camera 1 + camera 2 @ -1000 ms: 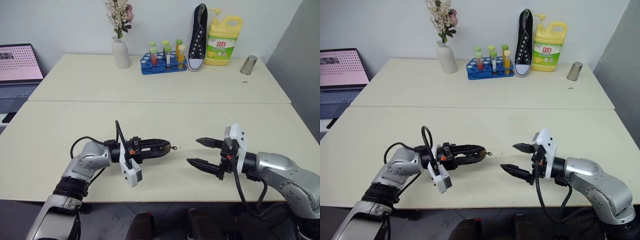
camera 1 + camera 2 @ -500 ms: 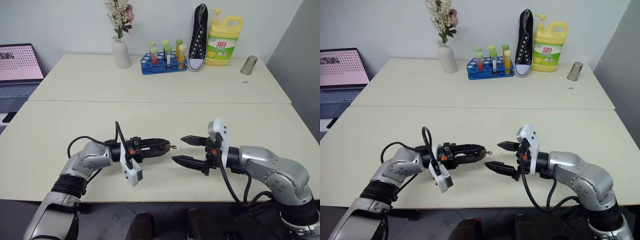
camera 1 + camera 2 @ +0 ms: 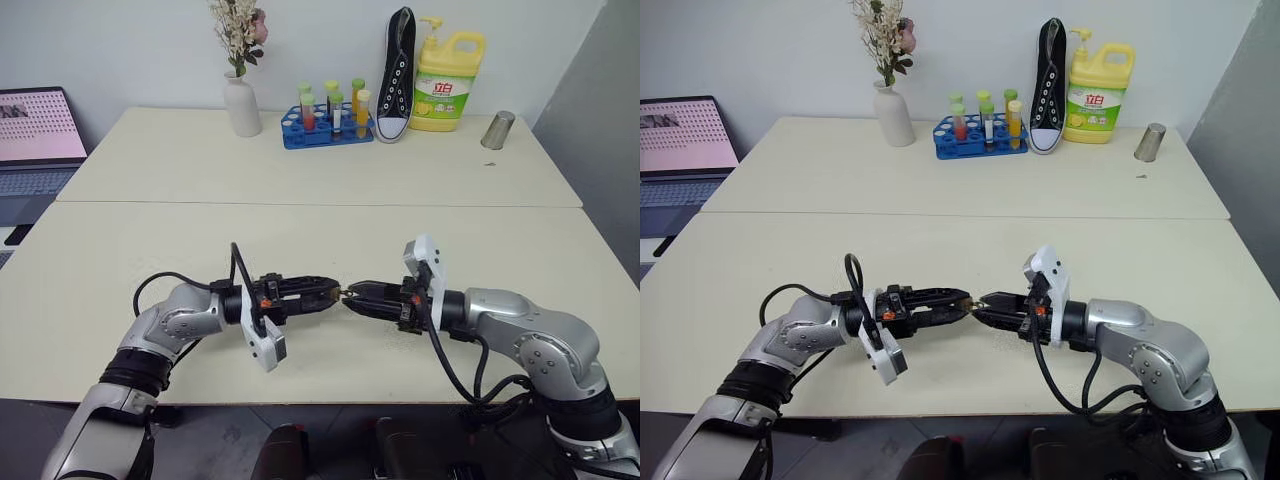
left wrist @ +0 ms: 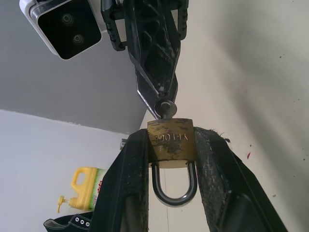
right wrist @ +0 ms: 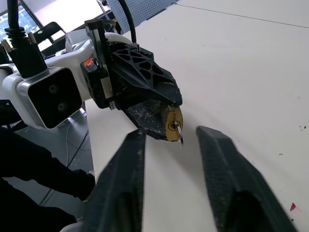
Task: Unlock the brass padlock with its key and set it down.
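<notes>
My left gripper (image 3: 335, 292) hangs level just above the table, shut on the brass padlock (image 4: 170, 142). Its fingers (image 4: 133, 164) clamp the lock's body from both sides, with the silver shackle pointing back toward the wrist. The key (image 4: 165, 108) sticks out of the lock's keyhole, away from the left gripper. My right gripper (image 3: 352, 296) meets it tip to tip from the right. Seen from the head and from the left wrist, its fingers are drawn together on the key's round head. The right wrist view shows the padlock (image 5: 172, 123) and key (image 5: 179, 131) straight ahead between that gripper's fingers.
Along the table's far edge stand a white vase with flowers (image 3: 241, 105), a blue rack of tubes (image 3: 326, 125), a black shoe (image 3: 397, 75), a yellow detergent bottle (image 3: 447, 85) and a metal cup (image 3: 497, 130). A laptop (image 3: 35, 135) sits off to the left.
My right gripper has moved left up to the left gripper's tip and its wide-open fingers have closed at the key. The left gripper and padlock stayed put.
</notes>
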